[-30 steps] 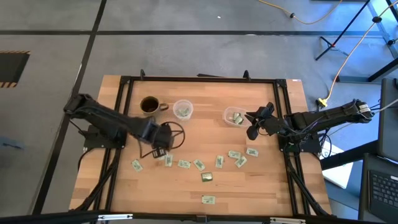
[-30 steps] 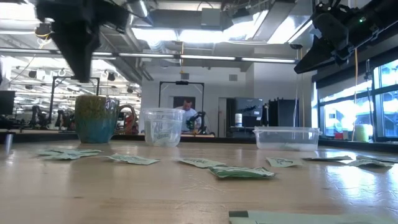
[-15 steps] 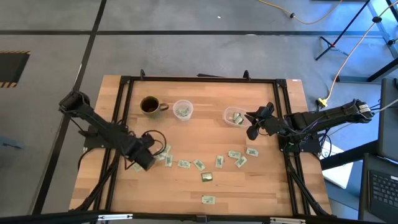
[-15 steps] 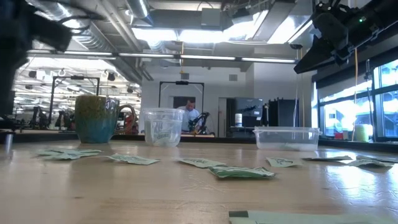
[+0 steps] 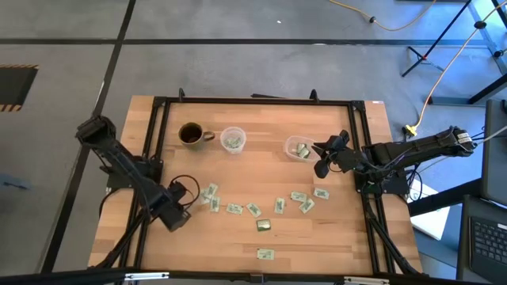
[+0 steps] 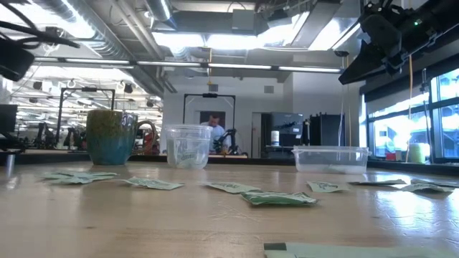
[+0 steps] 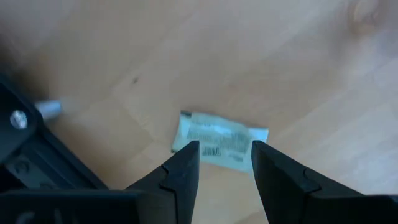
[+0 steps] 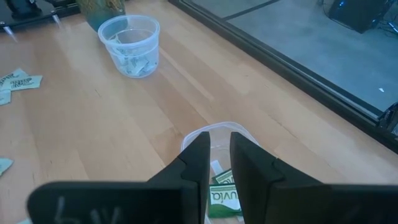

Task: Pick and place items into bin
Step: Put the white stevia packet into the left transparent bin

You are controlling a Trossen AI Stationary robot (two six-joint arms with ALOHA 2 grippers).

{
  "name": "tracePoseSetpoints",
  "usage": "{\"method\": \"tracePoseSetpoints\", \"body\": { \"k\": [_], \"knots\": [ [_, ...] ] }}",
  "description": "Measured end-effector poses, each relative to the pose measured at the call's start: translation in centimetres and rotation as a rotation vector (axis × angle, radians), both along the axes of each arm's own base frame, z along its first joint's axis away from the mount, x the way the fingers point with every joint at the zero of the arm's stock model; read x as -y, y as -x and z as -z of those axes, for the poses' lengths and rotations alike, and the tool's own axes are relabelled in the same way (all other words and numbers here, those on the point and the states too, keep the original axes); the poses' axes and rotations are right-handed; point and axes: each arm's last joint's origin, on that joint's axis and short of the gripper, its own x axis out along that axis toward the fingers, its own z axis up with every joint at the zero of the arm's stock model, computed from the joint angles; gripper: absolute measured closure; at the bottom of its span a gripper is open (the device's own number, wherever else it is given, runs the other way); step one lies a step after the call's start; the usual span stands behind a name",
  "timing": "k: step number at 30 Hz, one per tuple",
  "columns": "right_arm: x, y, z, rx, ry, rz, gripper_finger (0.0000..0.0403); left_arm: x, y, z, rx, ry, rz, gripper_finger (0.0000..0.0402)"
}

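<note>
My left gripper [image 5: 175, 214] [image 7: 225, 150] hangs open near the table's left near corner, pointing down. Its two fingers stand on either side of one green-and-white packet [image 7: 217, 132] that lies flat on the wood, untouched. In the high view the gripper hides this packet. Several more packets [image 5: 253, 209] lie flat in a loose arc across the table's middle, one of them darker olive-gold [image 5: 264, 225]. My right gripper [image 5: 320, 168] [image 8: 218, 149] waits above the right side of the clear bin [image 5: 299, 148], its fingers a narrow gap apart and empty.
A clear cup [image 5: 233, 139] holding packets and a green mug [image 5: 190, 134] stand toward the far left. The bin [image 8: 219, 132] holds a few packets. One lone packet [image 5: 265, 254] lies by the near edge. A black frame [image 5: 150, 142] borders the table.
My left gripper has swung from the table's middle left, beside the packets there, toward the left near corner and come down over the leftmost packet. The packets and the right arm have stayed where they were.
</note>
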Motion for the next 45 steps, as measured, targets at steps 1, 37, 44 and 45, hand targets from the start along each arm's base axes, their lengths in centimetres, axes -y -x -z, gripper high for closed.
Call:
{"method": "tracePoseSetpoints", "body": {
  "k": [1,37,44,45],
  "knots": [
    [0.0,0.0,0.0,0.001,0.0,0.0,0.0336,0.2,0.2,0.0,0.003,-0.001,-0.011,0.026],
    [0.0,0.0,-0.1,0.007,0.001,-0.001,0.0336,0.0,1.1,4.0,-0.018,0.018,-0.099,0.0262],
    [0.0,0.0,-0.1,0.006,0.002,-0.002,0.0336,0.0,1.1,4.0,-0.015,0.022,-0.081,0.0292],
    [0.0,0.0,-0.1,0.005,0.004,-0.002,0.0336,0.0,1.1,4.0,-0.016,0.022,-0.081,0.0296]
  ]
}}
